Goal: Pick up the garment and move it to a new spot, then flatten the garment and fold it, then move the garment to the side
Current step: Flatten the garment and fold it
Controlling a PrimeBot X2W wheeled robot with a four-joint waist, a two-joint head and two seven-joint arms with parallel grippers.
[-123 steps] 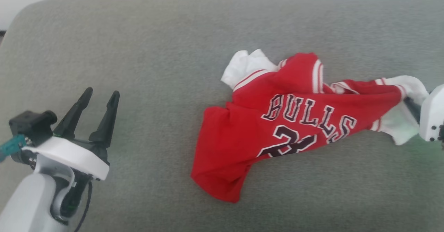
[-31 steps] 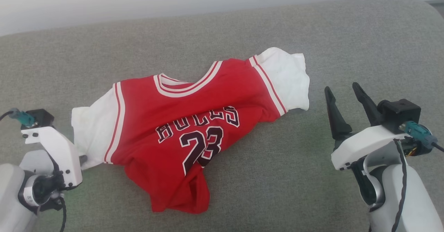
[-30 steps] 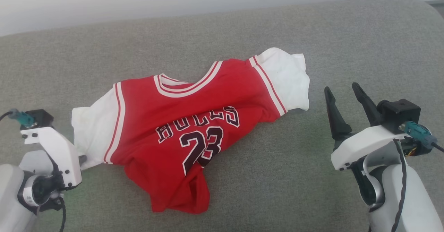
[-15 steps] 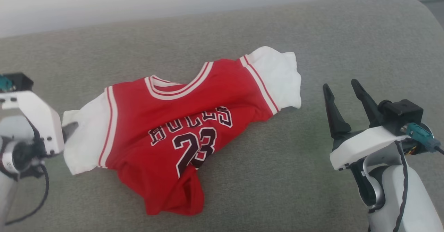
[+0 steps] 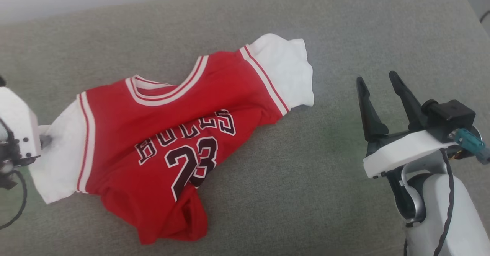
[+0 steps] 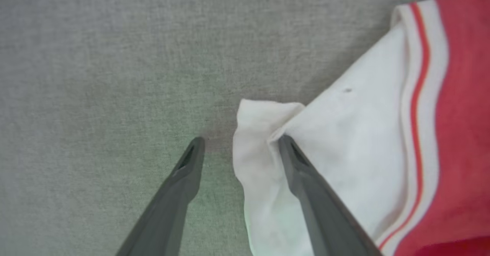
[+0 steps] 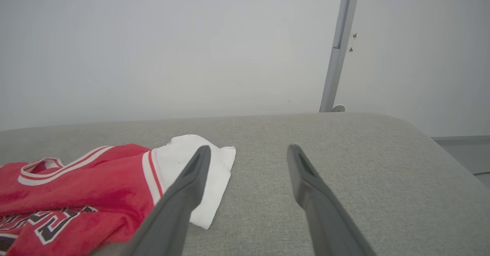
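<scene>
The garment (image 5: 172, 106), a red BULLS 23 jersey with white sleeves, lies chest-up and slightly slanted on the grey cushion (image 5: 298, 194). Its lower hem is bunched toward the front. In the left wrist view my left gripper (image 6: 240, 140) is open at the outer edge of the garment's left white sleeve (image 6: 344, 133). One finger rests on the sleeve, and a fold of cloth lies between the fingers. My right gripper (image 5: 377, 78) stands open to the right of the other sleeve (image 5: 285, 72), clear of it and holding nothing. The right wrist view has that gripper (image 7: 249, 148) beside the garment (image 7: 76, 183).
The grey cushion (image 7: 344, 179) spreads wide to the right of and in front of the garment, curving down at its far right end. A pale wall and a slim metal post (image 7: 338, 45) stand behind it. My left arm's white wrist housing (image 5: 15, 128) sits at the left border.
The head camera has shifted, sliding the whole scene left and up. Relative to the garment, my left gripper has moved from the sleeve's lower corner to its outer edge. The right gripper stays open.
</scene>
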